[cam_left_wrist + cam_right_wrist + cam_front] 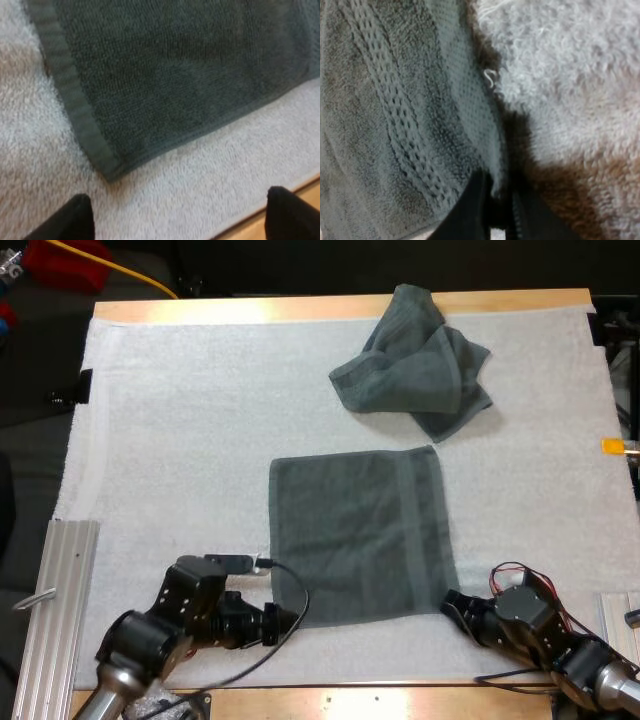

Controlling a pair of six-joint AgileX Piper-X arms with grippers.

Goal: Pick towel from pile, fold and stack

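Towel of dark grey-green terry [360, 535] lies spread flat mid-mat, laid out, I judge, for folding; my right gripper [452, 602] sits at its near right corner, black fingers [472, 210] seemingly pinched on the hem; my left gripper [292, 621] hovers spread wide and empty just short of the near left corner, well placed to take it. A second, crumpled grey-green towel [420, 365] lies apart at the far side; the white fleecy mat [180, 440] bears both, the crumpled one reaching over the wooden border too.

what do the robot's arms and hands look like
Left arm and right arm are black, blocky jointed housings with silver-grey metal links at the base. The left hand and right hand each end in two plain black fingers.
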